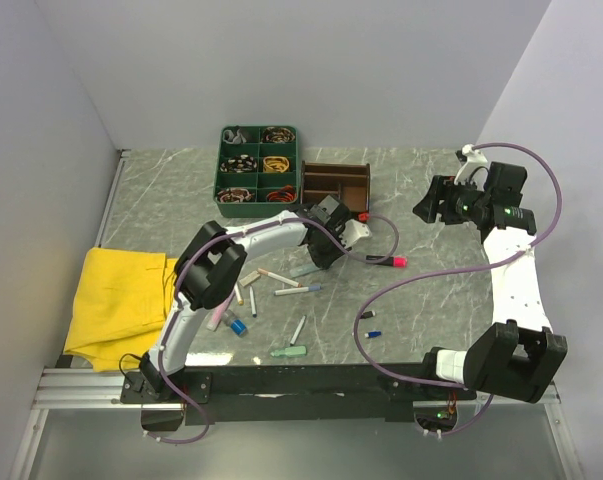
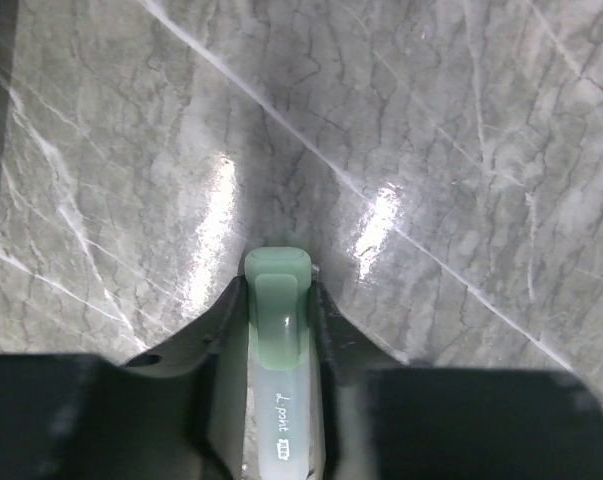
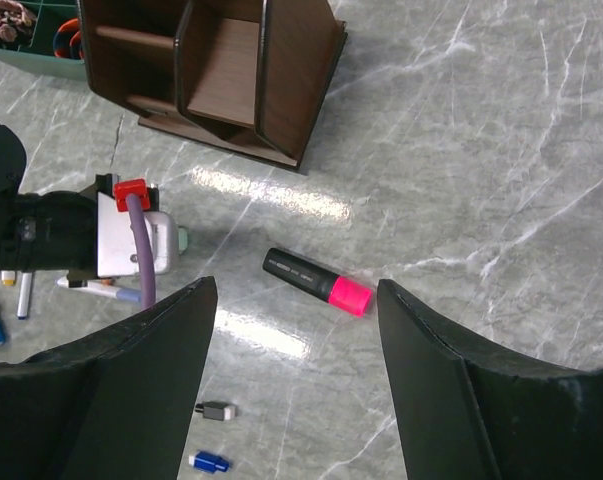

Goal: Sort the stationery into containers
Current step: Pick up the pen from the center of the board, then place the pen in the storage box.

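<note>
Left fingers (image 1: 321,252) are closed against both sides of a mint-capped pen (image 2: 277,300), on the near side of the wooden organiser (image 1: 336,185). Whether the pen is clear of the bench (image 2: 431,150) cannot be determined. Right fingers (image 1: 428,206) stand wide apart and empty, above the pink-and-black marker (image 3: 316,282), which lies flat on the bench. Other pens and markers (image 1: 281,290) lie scattered beside the left arm, outside the organiser.

The organiser (image 1: 333,167) stands right of the tray (image 1: 258,165), seemingly touching; the marker (image 1: 386,261) lies before it.
</note>
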### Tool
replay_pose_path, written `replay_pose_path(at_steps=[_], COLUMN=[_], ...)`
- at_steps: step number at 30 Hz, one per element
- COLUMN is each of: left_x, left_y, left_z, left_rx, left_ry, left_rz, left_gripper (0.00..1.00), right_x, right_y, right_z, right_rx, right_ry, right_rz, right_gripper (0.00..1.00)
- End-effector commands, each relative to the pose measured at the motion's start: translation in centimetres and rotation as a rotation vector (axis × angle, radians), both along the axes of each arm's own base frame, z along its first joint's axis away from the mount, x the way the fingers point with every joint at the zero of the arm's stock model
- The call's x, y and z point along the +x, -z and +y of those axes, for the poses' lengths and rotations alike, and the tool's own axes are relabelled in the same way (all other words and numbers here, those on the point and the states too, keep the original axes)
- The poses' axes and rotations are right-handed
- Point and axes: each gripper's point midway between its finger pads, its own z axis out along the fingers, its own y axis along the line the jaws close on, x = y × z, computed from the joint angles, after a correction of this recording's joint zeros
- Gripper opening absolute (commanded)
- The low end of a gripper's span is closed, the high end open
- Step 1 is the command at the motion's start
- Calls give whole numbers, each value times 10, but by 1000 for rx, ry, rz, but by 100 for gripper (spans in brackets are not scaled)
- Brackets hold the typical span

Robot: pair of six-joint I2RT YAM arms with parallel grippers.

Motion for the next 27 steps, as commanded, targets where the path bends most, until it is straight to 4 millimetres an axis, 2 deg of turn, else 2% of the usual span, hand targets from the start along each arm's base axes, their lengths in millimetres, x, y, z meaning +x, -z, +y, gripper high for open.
replay_pose_path(at_steps=[1,3,5,6,7,8,9,11,12,13,14,15,17,18,19,20,21,22,23,24,25,26,27], left_x=[-12,-16,-5,-7,1,4,5,26,28,45,59,72,91,102,114,125,133,144,154,161,169,176,180], left_y=[-4,-25,-62,-86,-110,-127,-159,-190,-224,-231,-246,-281,-284,-300,-288,-301,-304,-295,-305,-303,-291,-299,-294], left_z=[3,5,-3,-5,-10,-12,-14,-16,-12,-12,10,9,12,14,10,11,11,8,11,11,8,10,9], left_rx=[18,16,-42,-82,-133,-171,-242,-382,-479,-601,-801,-910,-956,-995,-1001,-1029,-1048,-1065,-1091,-1104,-1120,-1139,-1145], left_ry=[28,40,43,63,68,78,96,88,77,89,76,98,53,31,8,-8,-19,-38,-56,-68,-85,-92,-98], left_rz=[60,75,42,35,-3,-29,-73,-168,-226,-296,-426,-600,-700,-779,-762,-793,-802,-788,-812,-809,-773,-782,-770], left_gripper=[15,11,6,5,2,1,1,1,1,1,1,1,1,1,1,1,1,1,1,1,1,1,1], right_x=[3,3,4,4,5,6,6,10,12,13,19,20,20,19,19,20,20,21,21,22,22,23,22], right_y=[-25,-27,-28,-28,-27,-26,-25,-23,-24,-26,-31,-34,-35,-37,-38,-37,-39,-40,-40,-40,-39,-38,-37], right_z=[-1,-2,-3,-4,-4,-4,-5,-5,-4,-4,-4,-4,-6,-7,-8,-10,-11,-11,-12,-13,-14,-14,-15], right_rx=[-2,-10,-20,-24,-24,-25,-25,-7,0,6,34,34,19,6,-1,-9,-13,-16,-15,-15,-17,-18,-19], right_ry=[-1,-2,1,2,2,4,5,20,26,32,50,50,57,53,54,61,62,62,64,73,80,83,88], right_rz=[-59,-67,-76,-80,-81,-85,-89,-97,-103,-112,-131,-136,-133,-131,-128,-122,-124,-126,-124,-124,-124,-122,-119], right_gripper=[73,73,72,72,72,72,72,71,71,70,70,70,70,70,70,70,70,70,70,70,70,70,70])
